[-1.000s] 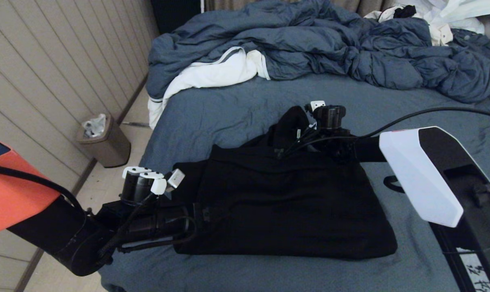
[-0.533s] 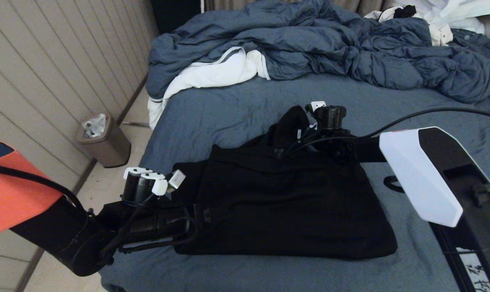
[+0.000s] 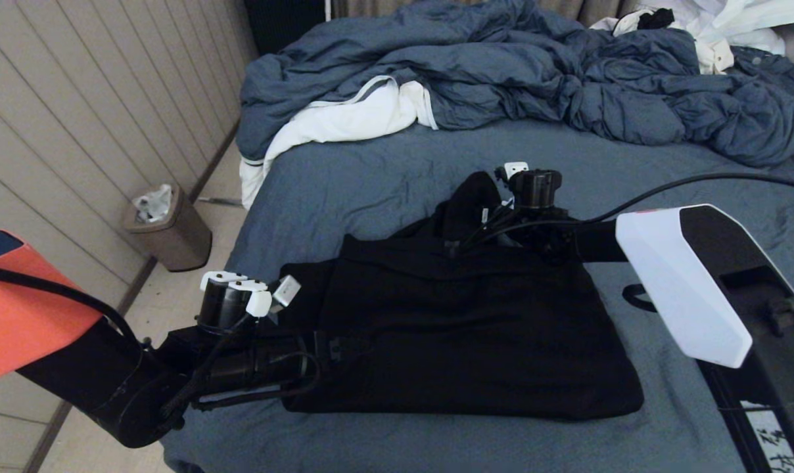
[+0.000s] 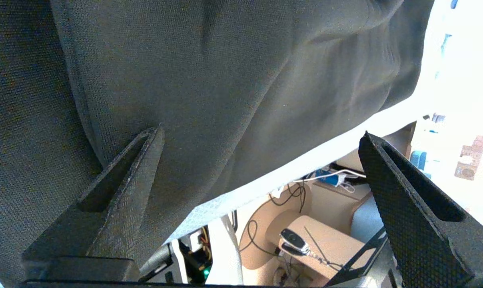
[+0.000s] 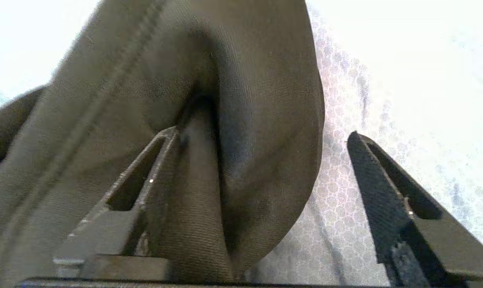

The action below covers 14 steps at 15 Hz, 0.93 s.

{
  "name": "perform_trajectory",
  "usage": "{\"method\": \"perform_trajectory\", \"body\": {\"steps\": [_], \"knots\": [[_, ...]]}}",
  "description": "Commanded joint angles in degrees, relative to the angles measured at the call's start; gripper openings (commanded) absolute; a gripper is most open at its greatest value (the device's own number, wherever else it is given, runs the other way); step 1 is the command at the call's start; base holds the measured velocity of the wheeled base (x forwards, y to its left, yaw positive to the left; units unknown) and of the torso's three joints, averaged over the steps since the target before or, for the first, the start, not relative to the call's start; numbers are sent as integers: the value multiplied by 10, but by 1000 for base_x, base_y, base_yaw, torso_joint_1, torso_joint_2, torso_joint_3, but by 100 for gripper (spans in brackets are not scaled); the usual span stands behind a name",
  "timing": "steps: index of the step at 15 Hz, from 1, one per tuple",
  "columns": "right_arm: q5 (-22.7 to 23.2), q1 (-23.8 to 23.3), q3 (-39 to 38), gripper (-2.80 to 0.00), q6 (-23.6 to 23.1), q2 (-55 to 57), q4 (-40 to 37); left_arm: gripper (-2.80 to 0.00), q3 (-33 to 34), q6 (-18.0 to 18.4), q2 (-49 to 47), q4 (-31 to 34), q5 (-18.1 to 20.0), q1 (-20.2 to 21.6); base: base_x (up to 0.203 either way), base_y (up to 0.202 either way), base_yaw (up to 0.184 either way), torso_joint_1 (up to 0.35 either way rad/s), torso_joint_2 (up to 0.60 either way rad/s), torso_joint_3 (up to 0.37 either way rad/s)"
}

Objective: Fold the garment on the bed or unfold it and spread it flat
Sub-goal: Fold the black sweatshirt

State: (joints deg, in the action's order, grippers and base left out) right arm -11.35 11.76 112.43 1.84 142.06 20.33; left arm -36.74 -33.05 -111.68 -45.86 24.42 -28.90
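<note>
Garment (image 3: 466,332), black, folded into a rough rectangle, lies on the near part of the bed (image 3: 384,171), its near edge close to the mattress front. Left gripper (image 4: 261,160) sits low at the garment's left edge, nearest the robot; left wrist view shows both fingers spread wide, one finger (image 4: 125,176) lying against the black cloth, the other (image 4: 405,192) clear of it past the cloth's edge, nothing pinched. Right arm reaches across from the right to the garment's far edge, where a bunched dark fold stands up. Right gripper (image 5: 261,168) is released too: jaws wide apart, a rounded fold of fabric (image 5: 241,120) bulging between them, one finger (image 5: 153,176) touching it, the other (image 5: 385,188) over bare sheet, not clamping. Trash bin (image 3: 167,230) stands on the floor left of the bed by the panelled wall. Farther back, rumpled blue-grey duvet (image 3: 515,72) with white lining showing is heaped across the bed's far side. White clothing (image 3: 719,26) lies at the far right corner.
</note>
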Motion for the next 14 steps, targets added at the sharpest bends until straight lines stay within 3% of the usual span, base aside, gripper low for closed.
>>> {"method": "perform_trajectory", "body": {"steps": [1,12,13,14], "knots": [[0,0,1,0,0,3,0,0,0,-2,0,-3,2,0,0,0,0,0,0,0],[1,-2,1,0,-3,14,2,0,1,-2,-1,-3,2,-1,0,0,0,0,0,0],[1,-2,1,-280,-3,14,0,0,1,-2,-1,-3,2,-1,0,0,0,0,0,0],[2,-4,1,-280,-3,15,-1,0,1,-2,-1,-3,2,-1,0,0,0,0,0,0]]}}
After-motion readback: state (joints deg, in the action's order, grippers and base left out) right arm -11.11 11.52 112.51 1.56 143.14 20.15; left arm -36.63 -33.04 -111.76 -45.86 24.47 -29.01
